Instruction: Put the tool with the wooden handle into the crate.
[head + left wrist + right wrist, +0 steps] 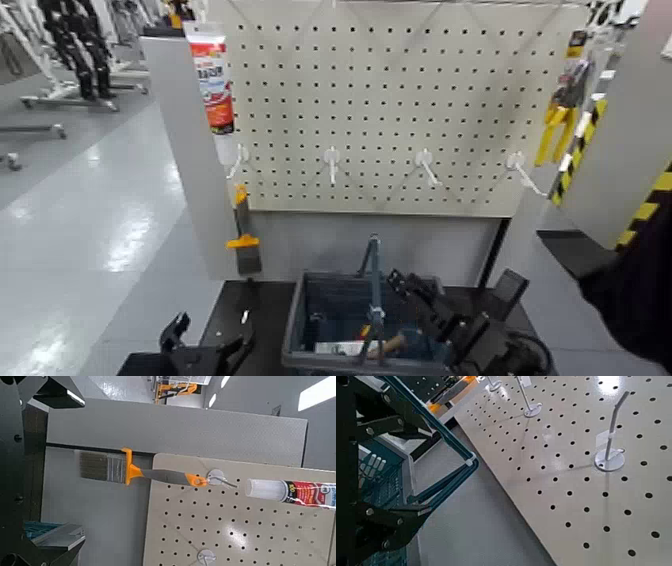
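The right gripper (429, 472) reaches over the right side of the crate (368, 363) — its arm comes in from the lower right and slants up and to the left, near the upright bail handle (376, 285). Its jaws stand apart, gripping nothing, though the bail crosses close by them (whether it touches them, I can't tell).

The tool with the wooden handle (387, 346) lies inside the crate, its pale handle slanting by the foot of the bail; I can't make out its blade. A white packet (340, 347) lies in there too, to its left.

The left gripper (212, 335) is low on the left, outside the crate, jaws spread wide and empty — below the hanging orange-and-grey brush (245, 235).
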You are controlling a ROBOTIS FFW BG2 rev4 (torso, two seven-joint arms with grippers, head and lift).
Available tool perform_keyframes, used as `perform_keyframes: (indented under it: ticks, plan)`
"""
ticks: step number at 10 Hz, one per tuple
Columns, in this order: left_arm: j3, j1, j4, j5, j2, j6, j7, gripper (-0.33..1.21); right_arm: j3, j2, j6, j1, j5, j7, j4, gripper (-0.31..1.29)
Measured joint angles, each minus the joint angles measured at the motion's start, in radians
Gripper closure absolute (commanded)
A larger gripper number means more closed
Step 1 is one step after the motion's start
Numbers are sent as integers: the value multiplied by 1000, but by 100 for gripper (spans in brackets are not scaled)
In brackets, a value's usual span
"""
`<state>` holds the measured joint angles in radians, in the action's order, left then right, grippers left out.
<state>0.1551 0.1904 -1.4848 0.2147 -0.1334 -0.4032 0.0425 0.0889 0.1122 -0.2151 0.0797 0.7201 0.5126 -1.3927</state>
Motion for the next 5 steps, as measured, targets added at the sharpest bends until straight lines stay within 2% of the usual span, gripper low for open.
perform_keyframes:
  ticks: [3, 5]
  plan:
    - [0, 1, 0, 1, 0, 0, -1, 11, -22, -1, 22, -20, -40, -52, -43, 15]
    - [0, 1, 0, 2, 1, -1, 0, 11, -37, -3, 43, -45, -105, -105, -102, 15]
